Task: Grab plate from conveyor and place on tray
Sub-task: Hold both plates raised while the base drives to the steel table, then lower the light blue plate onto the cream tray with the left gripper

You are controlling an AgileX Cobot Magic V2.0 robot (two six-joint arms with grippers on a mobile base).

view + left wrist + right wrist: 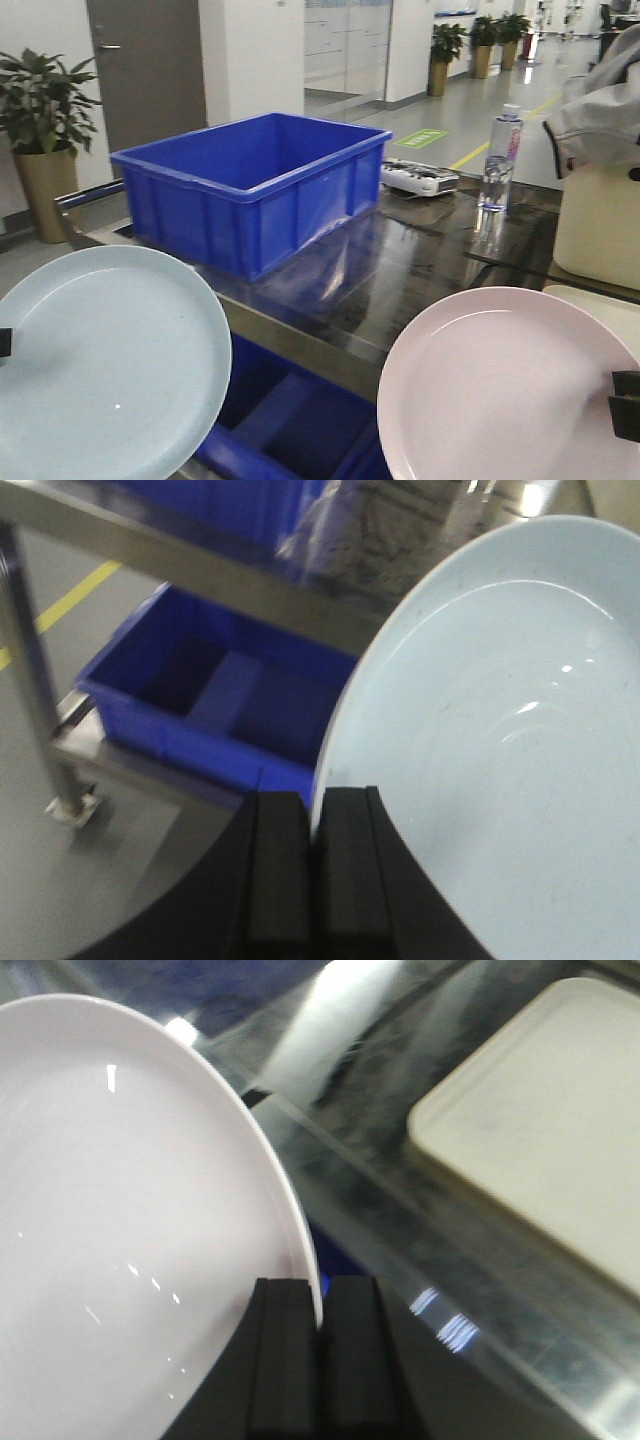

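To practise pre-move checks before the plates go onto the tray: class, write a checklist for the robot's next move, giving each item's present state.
1. Grip of the left gripper on the rim of the light blue plate: ok, shut on it.
2. Grip of the right gripper on the rim of the pink plate: ok, shut on it.
3. The two plates apart from each other: ok, a gap shows in the front view.
4. The tray in sight from the right wrist: ok.
5. Whole tray free for two plates: cannot tell, only part shows.
6. Light blue plate close to the tray: not ok, it hangs at the far left.
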